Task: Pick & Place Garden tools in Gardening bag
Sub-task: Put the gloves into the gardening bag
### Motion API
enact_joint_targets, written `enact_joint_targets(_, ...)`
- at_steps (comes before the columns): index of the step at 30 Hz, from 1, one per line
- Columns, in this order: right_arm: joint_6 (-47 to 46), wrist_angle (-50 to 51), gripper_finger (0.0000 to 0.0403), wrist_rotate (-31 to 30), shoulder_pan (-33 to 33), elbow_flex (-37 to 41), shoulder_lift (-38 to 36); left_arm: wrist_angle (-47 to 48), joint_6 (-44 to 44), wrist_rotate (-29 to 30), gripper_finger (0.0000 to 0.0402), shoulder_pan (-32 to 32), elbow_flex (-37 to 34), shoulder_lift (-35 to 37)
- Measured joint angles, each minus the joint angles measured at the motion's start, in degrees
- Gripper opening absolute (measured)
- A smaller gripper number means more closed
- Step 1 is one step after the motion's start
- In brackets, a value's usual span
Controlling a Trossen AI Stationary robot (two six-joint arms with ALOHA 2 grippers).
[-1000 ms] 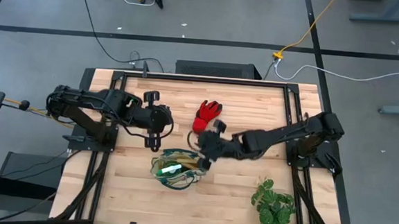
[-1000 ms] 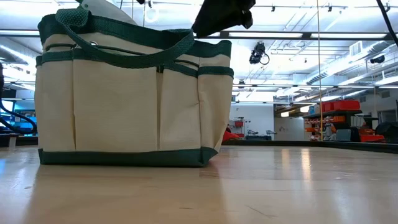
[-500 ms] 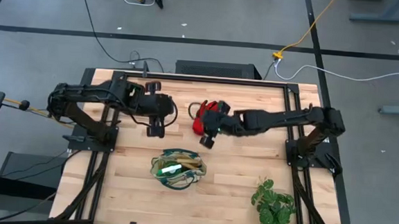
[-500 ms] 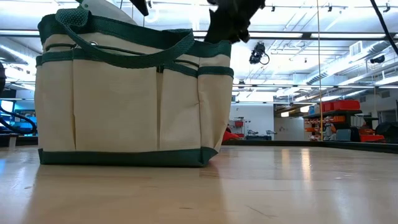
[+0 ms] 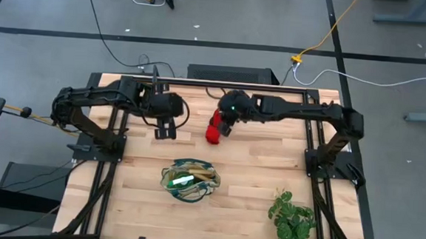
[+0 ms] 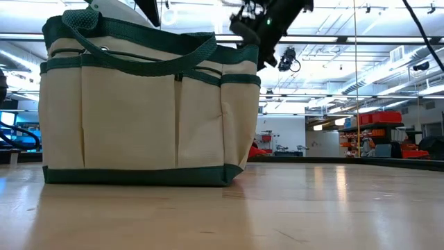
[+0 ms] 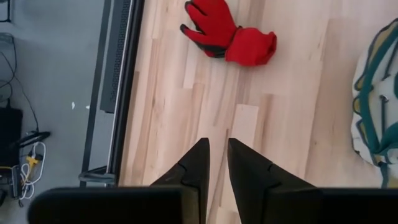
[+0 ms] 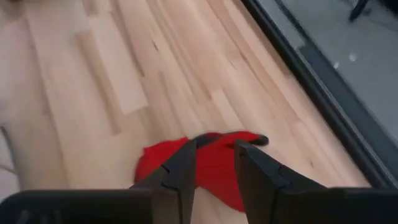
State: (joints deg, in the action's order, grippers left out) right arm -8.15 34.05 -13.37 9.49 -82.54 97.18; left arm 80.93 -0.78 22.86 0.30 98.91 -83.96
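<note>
Right end effector (image 8: 212,163) hangs over the red glove (image 5: 214,129), fingers slightly apart, empty. Left end effector (image 7: 216,163), nearly together, waits above bare bench (image 5: 262,167) beside it.

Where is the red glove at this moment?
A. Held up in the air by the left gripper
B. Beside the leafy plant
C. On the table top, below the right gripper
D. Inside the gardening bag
C: the red glove lies on the bare wood of the table, under the right gripper, apart from the gardening bag.
</note>
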Motion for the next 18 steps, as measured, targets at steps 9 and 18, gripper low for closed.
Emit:
enact_joint_targets(9, -2.66, 2.06, 0.0112, 4.09, 5.86, 0.74, 1.86, -0.02, 1.97, -0.01, 0.0062, 2.16, 0.0, 0.0)
enact_joint_targets(18, -11.43, -6.67, 0.0112, 5.17, 9.69, 9.17, 3.22, -0.04, 2.1, 0.19, 0.0062, 2.16, 0.01, 0.0)
